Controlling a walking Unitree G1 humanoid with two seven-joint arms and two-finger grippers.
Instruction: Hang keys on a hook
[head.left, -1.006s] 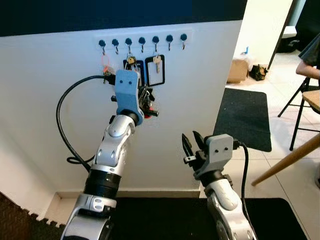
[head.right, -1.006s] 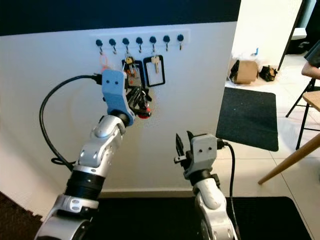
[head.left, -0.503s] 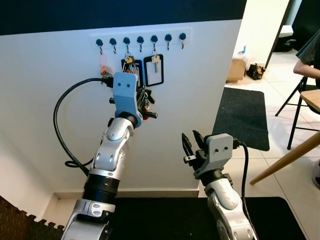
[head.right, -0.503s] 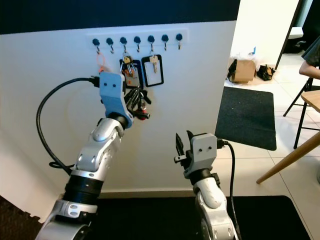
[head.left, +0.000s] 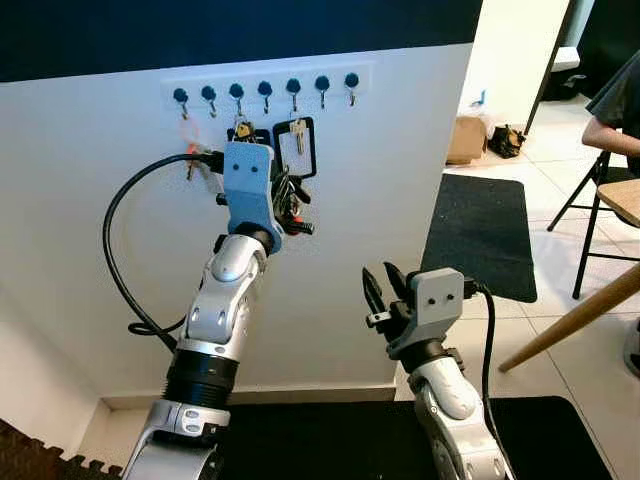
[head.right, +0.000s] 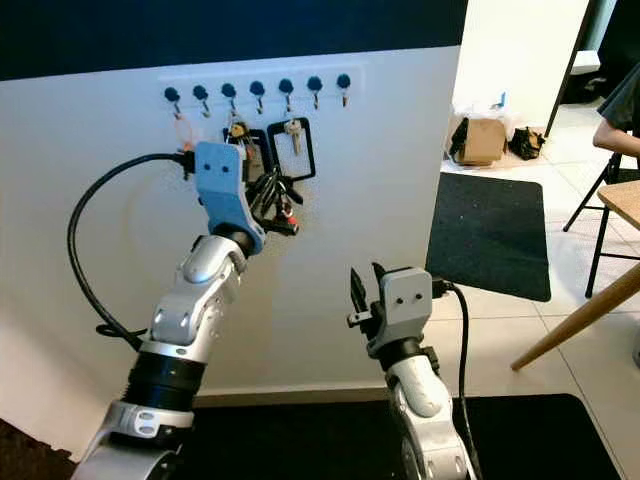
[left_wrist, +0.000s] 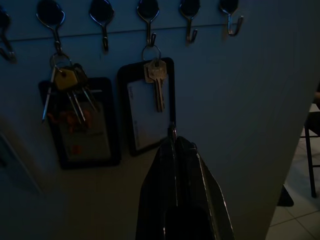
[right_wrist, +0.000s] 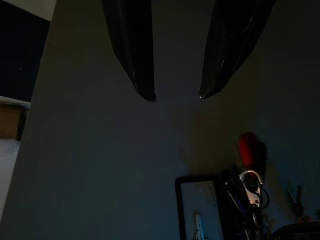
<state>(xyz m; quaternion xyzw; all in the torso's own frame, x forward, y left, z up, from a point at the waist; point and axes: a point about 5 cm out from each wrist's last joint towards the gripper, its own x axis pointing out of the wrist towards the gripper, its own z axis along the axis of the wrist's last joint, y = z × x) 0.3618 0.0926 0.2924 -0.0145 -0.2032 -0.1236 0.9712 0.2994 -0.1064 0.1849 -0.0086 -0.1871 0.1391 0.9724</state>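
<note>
White wall (head.left: 90, 250) under a dark blue band carries a rail of hooks (head.left: 265, 93), and against the views from a second ago the whole scene has slid a little, the rail sitting further left, which reads as the head camera moving; the left gripper (head.left: 290, 205) holds about the same place relative to the rail, below the middle hooks, so the hanging step looks no nearer done. Its fingers are pressed together on the keys (head.left: 291, 207), a dark bunch with a red piece sticking out, and in the left wrist view a small ring (left_wrist: 172, 131) peeps above the closed fingertips (left_wrist: 176, 150), just below the black tag with a single key (left_wrist: 156, 84) hanging on one hook. A fuller bunch with its tag (left_wrist: 67, 82) hangs two hooks to the left of it. Several hooks are bare, among them the end hooks (left_wrist: 230, 17) toward the robot's right, and my guess is those offer the freest approach, since the tags crowd the space under the middle. The wall's corner (head.left: 455, 150) lies close beyond the rail's end, so sideways room is limited there. The right gripper (head.left: 378, 295) hangs low and well apart from the rail, its fingers spread with nothing between them
</note>
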